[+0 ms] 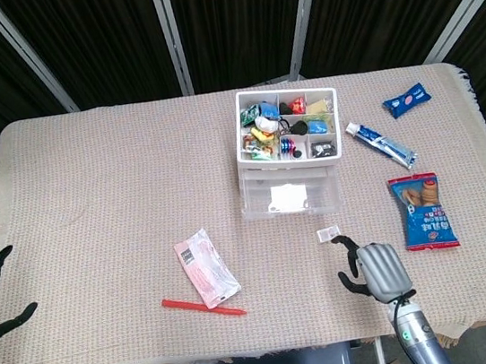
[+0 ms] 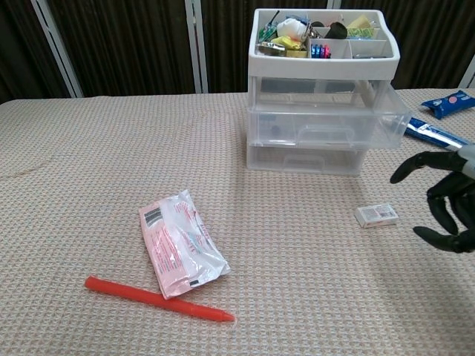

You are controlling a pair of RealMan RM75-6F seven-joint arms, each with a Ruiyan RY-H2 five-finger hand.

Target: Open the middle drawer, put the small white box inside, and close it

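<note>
White box [image 1: 327,235] lies on the cloth before the pulled-out middle drawer [image 2: 326,126]; right hand [image 1: 378,270] hovers nearby, fingers apart, empty.

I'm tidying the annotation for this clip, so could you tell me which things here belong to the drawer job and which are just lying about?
For the job: middle drawer, pulled out; small white box, on the cloth; right hand, open beside the box.

Lying about: pink packet, red pen, toothpaste tube, snack bag, blue wrapper, top tray's oddments.
</note>
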